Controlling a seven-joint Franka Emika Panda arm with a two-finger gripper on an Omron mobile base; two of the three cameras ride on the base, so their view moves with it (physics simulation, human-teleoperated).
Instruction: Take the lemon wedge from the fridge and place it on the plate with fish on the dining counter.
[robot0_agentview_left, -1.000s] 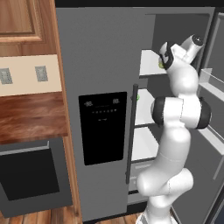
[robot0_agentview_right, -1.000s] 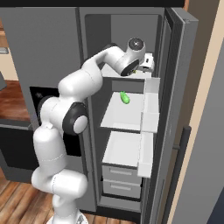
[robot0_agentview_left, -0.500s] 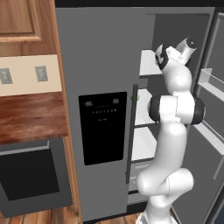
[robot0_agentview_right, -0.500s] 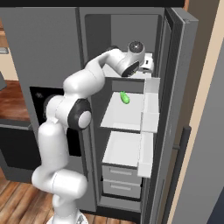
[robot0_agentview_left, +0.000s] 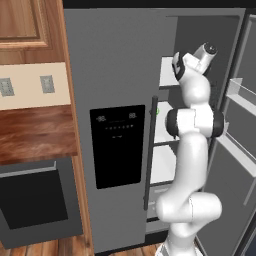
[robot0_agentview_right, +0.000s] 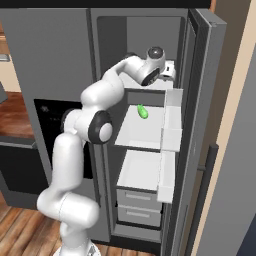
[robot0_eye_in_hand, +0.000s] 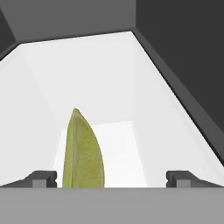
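1. Hand view puts the lemon wedge (robot0_eye_in_hand: 83, 151) in the lower left of the frame, standing on edge on the white shelf (robot0_eye_in_hand: 118, 144), just inside the left finger tip (robot0_eye_in_hand: 41, 178).
2. My end effector (robot0_eye_in_hand: 111, 178) is spread wide with nothing pinched; I judge that gap is there so the wedge can pass between the tips.
3. Right base view shows the arm reaching into the upper centre of the frame, into the open fridge (robot0_agentview_right: 150, 30), with the end effector (robot0_agentview_right: 169, 70) at the top shelf.
4. A brighter green fruit (robot0_agentview_right: 143, 112) sits on the shelf below; that is not my target.
5. I judge a slight sideways correction is needed, since the wedge sits off-centre.
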